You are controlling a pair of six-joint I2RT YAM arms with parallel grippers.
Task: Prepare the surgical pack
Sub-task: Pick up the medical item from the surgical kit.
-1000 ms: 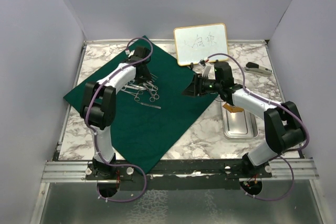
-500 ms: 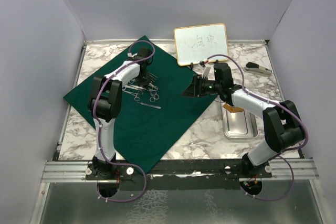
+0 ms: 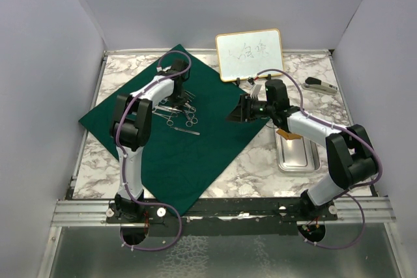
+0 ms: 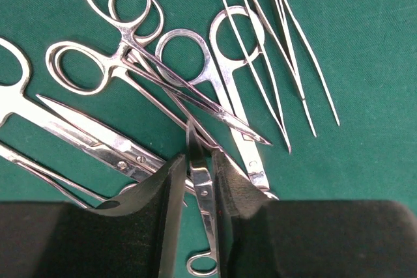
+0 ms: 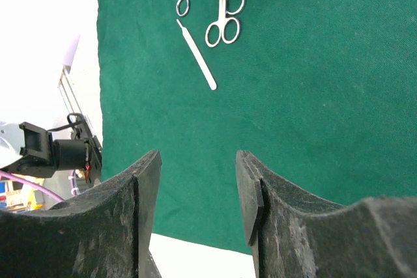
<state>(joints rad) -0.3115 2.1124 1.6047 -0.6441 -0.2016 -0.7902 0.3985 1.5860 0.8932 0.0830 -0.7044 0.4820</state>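
Observation:
The dark green cloth sheet (image 3: pixel 176 154) lies spread on the left half of the table. Several silver scissor-like instruments (image 3: pixel 179 112) lie in a heap on its far part. My left gripper (image 3: pixel 179 89) is down on this heap. In the left wrist view its fingers (image 4: pixel 195 157) are closed to a narrow gap around one silver instrument (image 4: pixel 203 190). My right gripper (image 3: pixel 236 112) is open and empty over the cloth's right edge (image 5: pixel 313 83). The small steel tray (image 3: pixel 306 161) sits on the marble right of the cloth. No gauze squares are in view.
A gold-framed whiteboard (image 3: pixel 249 55) stands at the back centre. A small grey tool (image 3: pixel 319 84) lies at the back right. A flat silver handle (image 3: pixel 187 131) lies apart from the heap, also seen in the right wrist view (image 5: pixel 196 54). Tweezers (image 4: pixel 280 63) lie beside the scissors.
The left arm's elbow has swung up and to the right while its gripper stayed at the instrument heap. The right arm has hardly moved.

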